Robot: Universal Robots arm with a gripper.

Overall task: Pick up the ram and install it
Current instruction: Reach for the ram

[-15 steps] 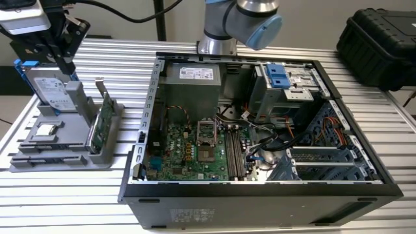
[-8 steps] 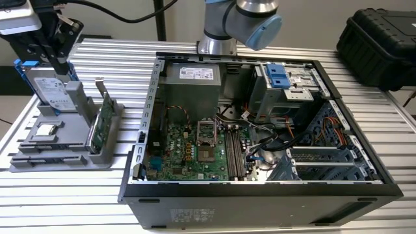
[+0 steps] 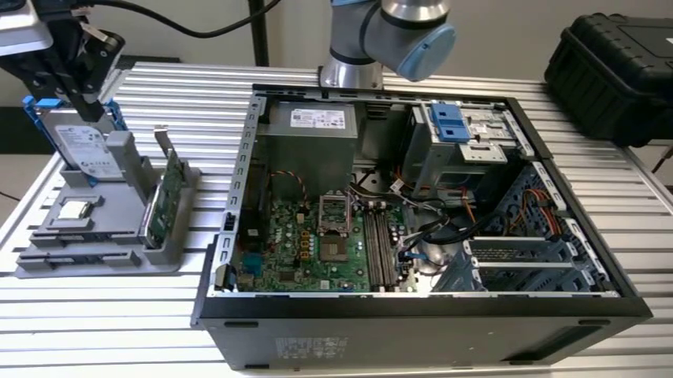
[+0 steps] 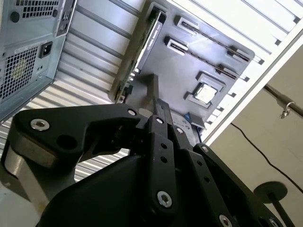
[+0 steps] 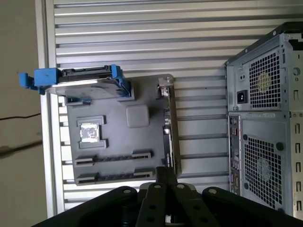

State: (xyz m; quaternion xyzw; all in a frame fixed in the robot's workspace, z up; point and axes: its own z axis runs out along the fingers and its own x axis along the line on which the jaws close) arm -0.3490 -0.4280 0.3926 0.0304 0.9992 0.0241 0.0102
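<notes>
Closest in both wrist views is the gripper [image 5: 165,174], its fingers drawn together with nothing seen between them. The ram [image 5: 113,158], I judge, is the thin dark strip standing on edge between end clips [image 5: 142,154] in the tray [image 5: 118,137], at the end away from the hard drive [image 5: 85,87]; a second such strip lies just beside it. A clean pick calls for opened fingers squared to the strip's flat faces at mid-length. It also needs a straight pull, so the ram neither binds in the clips nor brushes the card [image 5: 171,127]. The exterior view adds the gripper hanging over the hard drive, apart from the ram, and the memory slots [image 3: 379,244] inside the open case [image 3: 421,323].
</notes>
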